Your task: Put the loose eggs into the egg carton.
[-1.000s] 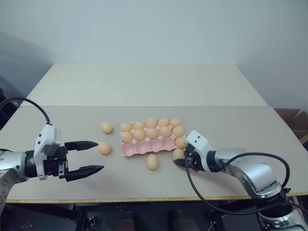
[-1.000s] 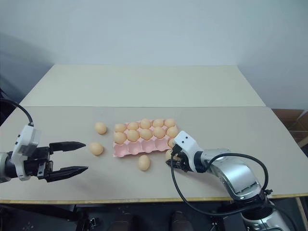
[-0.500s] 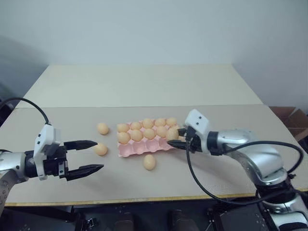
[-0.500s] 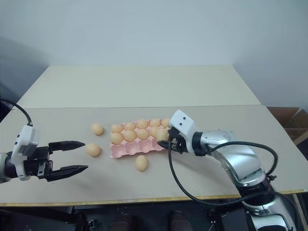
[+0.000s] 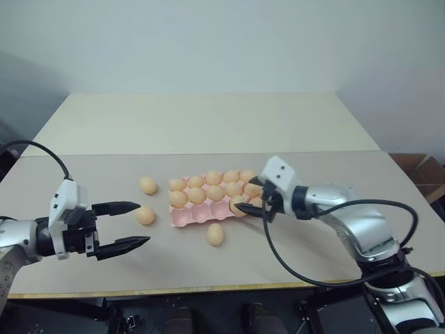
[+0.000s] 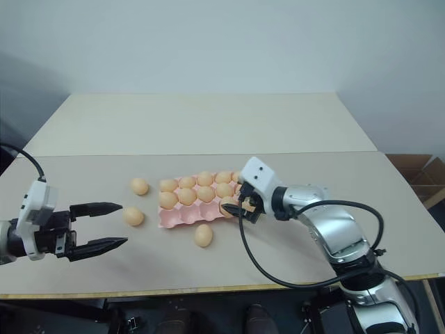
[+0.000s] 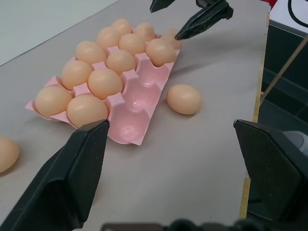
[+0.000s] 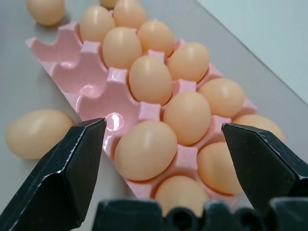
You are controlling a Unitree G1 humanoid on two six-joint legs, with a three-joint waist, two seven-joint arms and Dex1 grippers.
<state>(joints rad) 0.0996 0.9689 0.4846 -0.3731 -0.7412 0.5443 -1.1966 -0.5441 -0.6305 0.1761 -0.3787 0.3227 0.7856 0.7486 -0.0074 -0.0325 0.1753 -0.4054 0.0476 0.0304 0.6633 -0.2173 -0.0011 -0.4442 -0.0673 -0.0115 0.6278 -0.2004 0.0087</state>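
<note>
The egg carton (image 5: 212,200) lies at centre frame in the left eye view, on the near half of the table (image 5: 208,125). Its back and middle rows are full. In the front row, the egg just placed (image 8: 145,150) sits in a cup toward the right end, and three cups to its left are empty.

Step in hand: release after placement. The right gripper (image 8: 163,159) hangs over the carton's right end with its jaws spread wide on either side of the seated egg, gripping nothing. Judge this egg as delivered.

Three loose eggs remain on the table:
- one egg (image 5: 215,234) just below the carton's front edge, lower centre of the frame;
- one egg (image 5: 144,216) left of the carton, beside the upper finger of the left gripper (image 5: 132,225);
- one egg (image 5: 147,185) further up and left, apart from the carton.

The left gripper hovers at lower left with jaws fully apart and empty.

Next move: you should lift the right gripper clear of the carton without brushing the seated eggs, then pick the egg in front of the carton. It is the nearest, and the empty cups lie directly behind it.

Obstructions: none stand between the loose eggs and the empty cups. Take care, as the eggs are smooth and may roll when touched by a finger. Keep the approach to each cup steep, since neighbouring eggs crowd the middle row.
</note>
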